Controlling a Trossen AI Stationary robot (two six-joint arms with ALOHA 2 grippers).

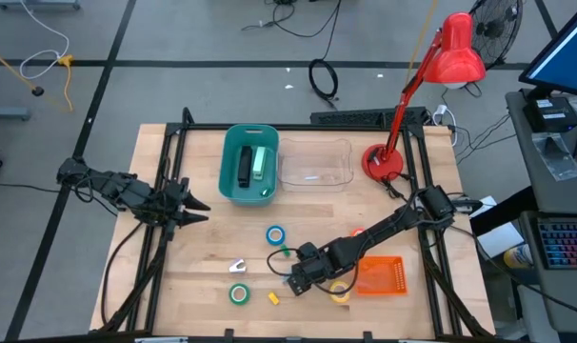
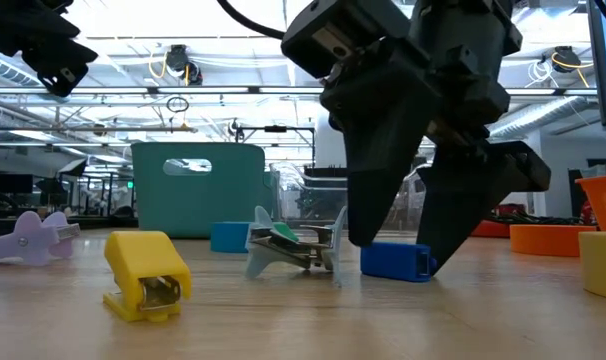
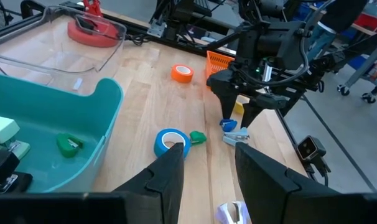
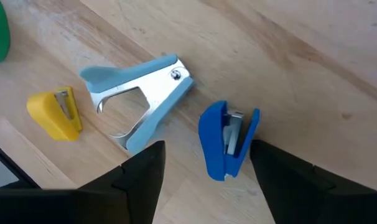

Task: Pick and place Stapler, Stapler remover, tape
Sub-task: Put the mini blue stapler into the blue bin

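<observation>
My right gripper (image 1: 293, 278) points down at the table's near middle, open. Its fingers stand on either side of a small blue stapler (image 4: 226, 140) that lies on its side on the wood. Beside it lie a light-blue staple remover (image 4: 142, 93) and a small yellow stapler (image 4: 55, 115). Tape rolls lie flat around: blue (image 1: 275, 234), green (image 1: 238, 293), orange (image 3: 182, 73), yellow (image 1: 341, 292). A lilac staple remover (image 1: 238, 267) and a green stapler (image 3: 196, 137) lie nearby. My left gripper (image 1: 201, 211) hangs open above the table's left side, holding nothing.
A teal bin (image 1: 224, 162) at the far middle holds a black stapler (image 1: 244, 164) and a pale green one (image 1: 260, 160). Next to it are a clear tray (image 1: 315, 164) and a red desk lamp (image 1: 384, 162). An orange basket (image 1: 379, 276) stands right of my right gripper.
</observation>
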